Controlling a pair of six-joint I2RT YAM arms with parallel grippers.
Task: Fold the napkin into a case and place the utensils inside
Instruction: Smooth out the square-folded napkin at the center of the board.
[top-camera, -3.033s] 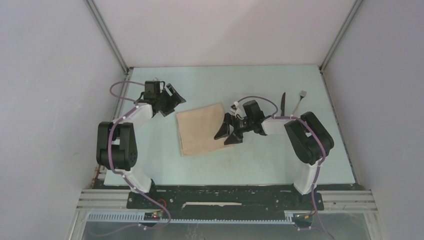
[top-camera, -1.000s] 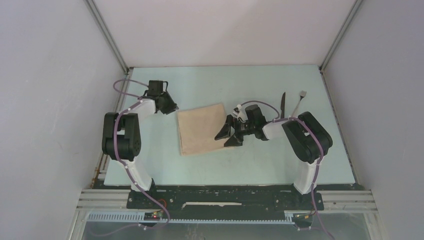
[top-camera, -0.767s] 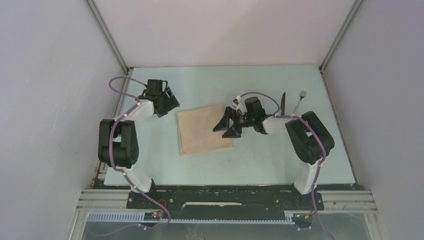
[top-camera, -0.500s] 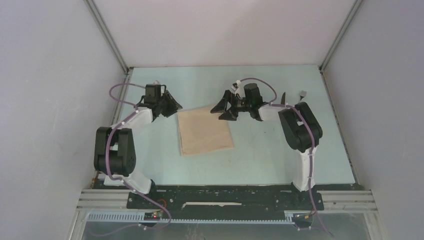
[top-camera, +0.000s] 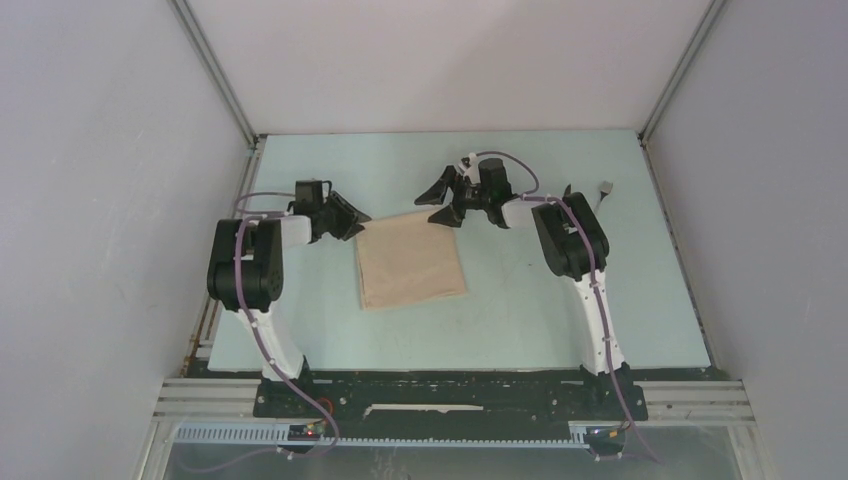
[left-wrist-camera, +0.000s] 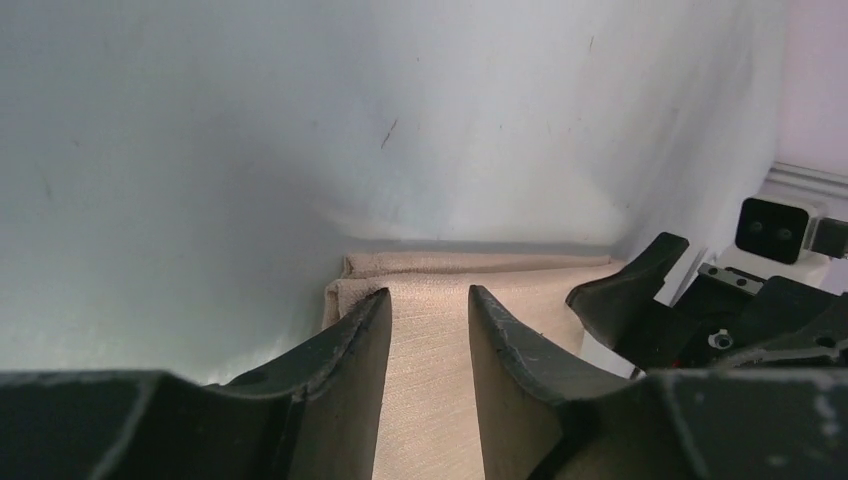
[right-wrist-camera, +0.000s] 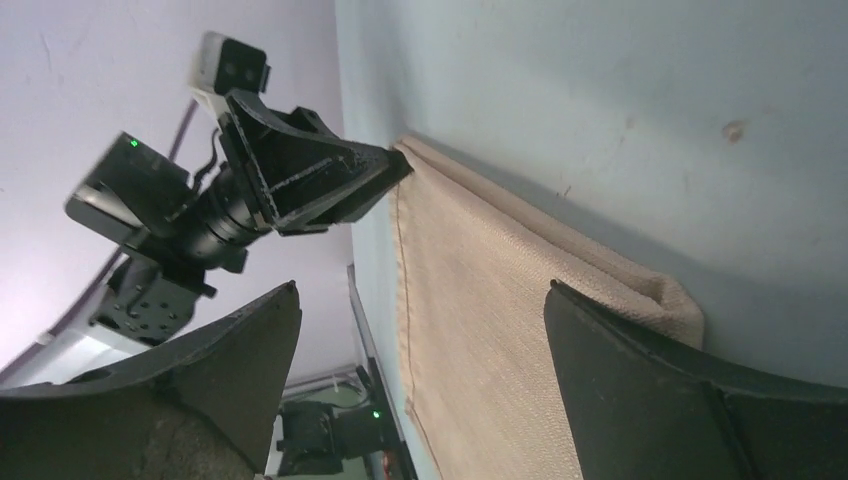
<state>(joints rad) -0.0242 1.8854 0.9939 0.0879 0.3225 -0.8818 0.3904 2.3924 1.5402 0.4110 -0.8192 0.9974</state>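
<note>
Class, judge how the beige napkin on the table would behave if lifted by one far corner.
Probably floppy: the napkin is woven cloth lying flat, so the unheld part would likely droop. Its far edge shows two layers, so they may separate when lifted. It looks thin and light; pushed, it would probably bunch or slide, not roll.

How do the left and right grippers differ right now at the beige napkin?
The left gripper has its jaws narrowly apart; the right gripper has them wide open. The left gripper is at the far left corner of the plain beige cloth napkin, the right gripper at its far right corner. Both are black.
</note>
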